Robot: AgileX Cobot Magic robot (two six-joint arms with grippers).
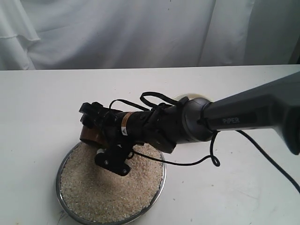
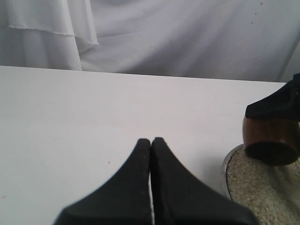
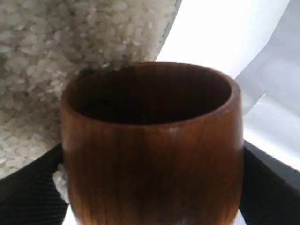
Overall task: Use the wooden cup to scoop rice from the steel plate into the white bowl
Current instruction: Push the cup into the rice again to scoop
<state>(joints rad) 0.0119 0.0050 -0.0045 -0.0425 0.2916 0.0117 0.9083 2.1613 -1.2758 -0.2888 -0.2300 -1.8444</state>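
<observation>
clenching the right pincer (image 1: 93,125) on the wooden cup (image 1: 87,136), pads pressing either side, likely for using it as a scoop. holding it just over the rim of the steel plate (image 1: 58,180), with the rice (image 1: 108,187) spreading right below the pincer, and showing no grains inside. parking the left pincer (image 2: 151,142), clenched on nothing, off beside the plate, seemingly to stay clear. hiding most of the white bowl (image 1: 182,98) behind the right pincer's arm. counting one cup, one plate, one bowl, two pincers.
</observation>
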